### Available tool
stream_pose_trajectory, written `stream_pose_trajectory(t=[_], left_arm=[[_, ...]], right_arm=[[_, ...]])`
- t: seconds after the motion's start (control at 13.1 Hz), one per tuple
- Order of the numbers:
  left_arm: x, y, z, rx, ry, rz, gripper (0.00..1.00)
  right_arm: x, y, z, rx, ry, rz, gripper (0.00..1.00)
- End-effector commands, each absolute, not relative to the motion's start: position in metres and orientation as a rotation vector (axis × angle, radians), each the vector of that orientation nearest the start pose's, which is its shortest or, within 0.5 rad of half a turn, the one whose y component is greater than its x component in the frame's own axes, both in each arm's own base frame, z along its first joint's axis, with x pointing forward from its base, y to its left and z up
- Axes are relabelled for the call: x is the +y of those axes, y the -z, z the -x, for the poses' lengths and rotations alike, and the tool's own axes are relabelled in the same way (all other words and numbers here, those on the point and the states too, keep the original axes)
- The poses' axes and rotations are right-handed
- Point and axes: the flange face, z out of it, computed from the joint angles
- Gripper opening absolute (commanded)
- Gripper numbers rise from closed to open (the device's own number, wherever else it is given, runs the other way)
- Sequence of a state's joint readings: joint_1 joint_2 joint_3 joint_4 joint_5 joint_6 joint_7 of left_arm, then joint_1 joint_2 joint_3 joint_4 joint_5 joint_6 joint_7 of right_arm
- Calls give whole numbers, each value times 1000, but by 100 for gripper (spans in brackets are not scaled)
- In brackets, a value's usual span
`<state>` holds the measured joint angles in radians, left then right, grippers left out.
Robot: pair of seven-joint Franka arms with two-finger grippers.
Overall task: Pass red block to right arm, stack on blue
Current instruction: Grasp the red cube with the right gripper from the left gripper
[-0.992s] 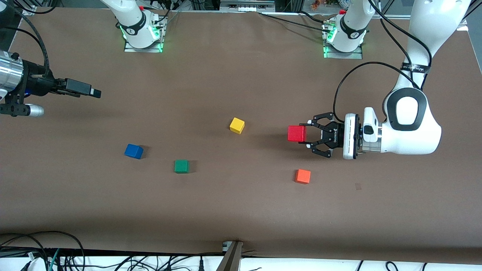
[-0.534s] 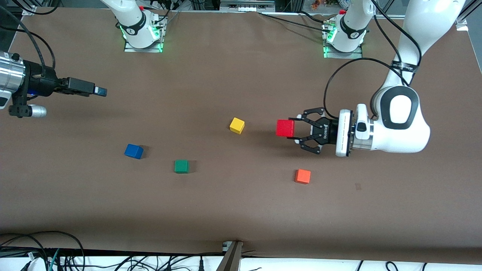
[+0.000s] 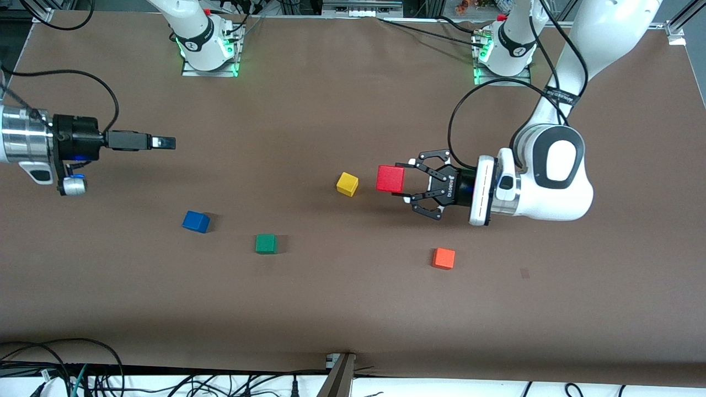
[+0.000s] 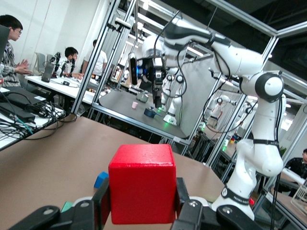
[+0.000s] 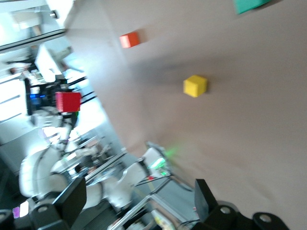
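The red block point(image 3: 390, 178) is held in the air by my left gripper point(image 3: 405, 181), shut on it, over the table beside the yellow cube point(image 3: 347, 183). In the left wrist view the red block point(image 4: 141, 184) fills the space between the black fingers point(image 4: 101, 201). It also shows small in the right wrist view point(image 5: 67, 101). The blue cube point(image 3: 196, 221) sits on the table toward the right arm's end, and shows in the left wrist view point(image 4: 100, 179). My right gripper point(image 3: 165, 143) is open and empty, in the air above the table at the right arm's end, pointing toward the left gripper.
A green cube point(image 3: 266, 243) lies beside the blue one, slightly nearer to the front camera. An orange cube point(image 3: 443, 258) lies nearer to the front camera than the left gripper. The brown table point(image 3: 353, 309) has cables along its front edge.
My left gripper has carried the red block toward the right arm's end, up beside the yellow cube. My right gripper has moved toward the middle of the table.
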<state>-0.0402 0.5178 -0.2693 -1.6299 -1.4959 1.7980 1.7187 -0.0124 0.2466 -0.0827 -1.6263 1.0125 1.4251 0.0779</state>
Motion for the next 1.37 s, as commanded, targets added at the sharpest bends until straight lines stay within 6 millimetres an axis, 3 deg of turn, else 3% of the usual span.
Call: stream_pose_trajectory(t=[0.0,0.23,0.46,0.69,0.84,0.92,1.07,1.3], left_arm=[[-281,-387,-637,-984,-843,-1326,0],[-319,-384,-626,-907,-844,-1302,0],[-361,-365,-611,-804,-854,-1253,0],[-403,-357,-592,-825,-905,-1317,0],[-419,-352,-583,-800,-900,-1343,0],[-434,-340,-574,-804,-870,-1342,0],[-449,-338,-573,-810,-876,-1357,0],[-457,-334,-567,-815,-874,-1390,0]], right_arm=[[46,-463,-609,263,-478,1915,100],[63,-445,-613,324,-470,1749,100],[100,-429,-615,358,-474,1691,100],[137,-431,-619,375,-436,1675,100],[160,-431,-618,369,-423,1679,100],[174,-428,-617,365,-410,1694,100],[187,-424,-616,371,-399,1710,100],[202,-396,-607,384,-454,1719,100]])
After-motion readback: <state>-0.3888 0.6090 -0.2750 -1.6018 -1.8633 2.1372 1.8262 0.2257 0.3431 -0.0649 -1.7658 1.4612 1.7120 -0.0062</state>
